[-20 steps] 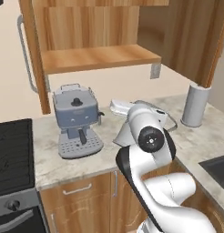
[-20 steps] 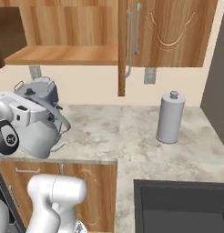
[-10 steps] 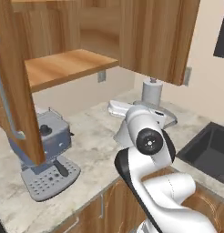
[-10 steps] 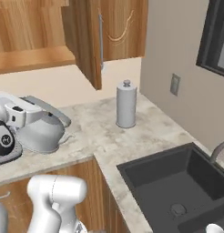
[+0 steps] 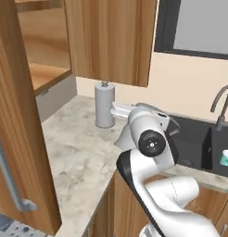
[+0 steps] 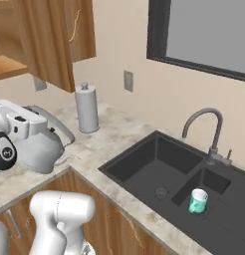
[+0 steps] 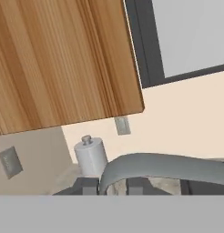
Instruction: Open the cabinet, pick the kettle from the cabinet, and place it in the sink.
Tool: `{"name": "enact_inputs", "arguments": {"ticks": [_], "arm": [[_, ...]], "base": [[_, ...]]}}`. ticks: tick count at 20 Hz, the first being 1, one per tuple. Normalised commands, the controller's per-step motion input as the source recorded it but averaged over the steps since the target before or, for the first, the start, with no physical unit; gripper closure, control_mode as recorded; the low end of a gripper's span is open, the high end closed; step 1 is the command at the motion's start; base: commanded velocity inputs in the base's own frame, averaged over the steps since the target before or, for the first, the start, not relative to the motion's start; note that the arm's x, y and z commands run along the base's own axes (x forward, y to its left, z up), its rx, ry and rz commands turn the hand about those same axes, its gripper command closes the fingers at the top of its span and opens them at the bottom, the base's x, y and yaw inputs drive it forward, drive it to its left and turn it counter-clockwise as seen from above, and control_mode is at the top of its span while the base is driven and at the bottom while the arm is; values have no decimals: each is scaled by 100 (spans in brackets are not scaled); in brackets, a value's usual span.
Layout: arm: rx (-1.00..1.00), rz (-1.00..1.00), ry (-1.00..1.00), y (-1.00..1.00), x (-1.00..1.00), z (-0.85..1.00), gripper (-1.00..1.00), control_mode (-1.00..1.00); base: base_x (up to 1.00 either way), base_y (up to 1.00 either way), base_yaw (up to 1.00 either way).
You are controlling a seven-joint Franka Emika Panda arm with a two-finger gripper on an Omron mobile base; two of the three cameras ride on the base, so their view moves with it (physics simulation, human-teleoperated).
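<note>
Both base views show the kettle point(image 6: 42, 149) and sink point(image 6: 159, 169).

The arm point(image 5: 153, 152) rises folded, wrist pointing toward ten o'clock in the left base view. Its gripper point(image 7: 113, 185) is clamped on the kettle handle point(image 7: 164, 166), fingertips clearly apart.

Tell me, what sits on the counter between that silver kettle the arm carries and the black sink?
Nothing: in the right base view, only bare marbled counter separates the kettle from the sink. The grey cylinder stands behind, by the wall.
</note>
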Motion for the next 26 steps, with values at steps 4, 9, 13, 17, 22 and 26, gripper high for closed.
{"name": "enact_inputs", "arguments": {"ticks": [4, 9, 13, 17, 22, 26], "arm": [[0, 0, 0, 0, 0, 0, 100, 100], [0, 0, 0, 0, 0, 0, 100, 100], [0, 0, 0, 0, 0, 0, 100, 100], [0, 0, 0, 0, 0, 0, 100, 100], [0, 0, 0, 0, 0, 0, 100, 100], [0, 0, 0, 0, 0, 0, 100, 100]], "base": [[-44, 6, -48], [-45, 8, -46], [-29, -6, -39], [-12, -30, -27], [-6, -42, -20], [-3, -44, -18]]}}
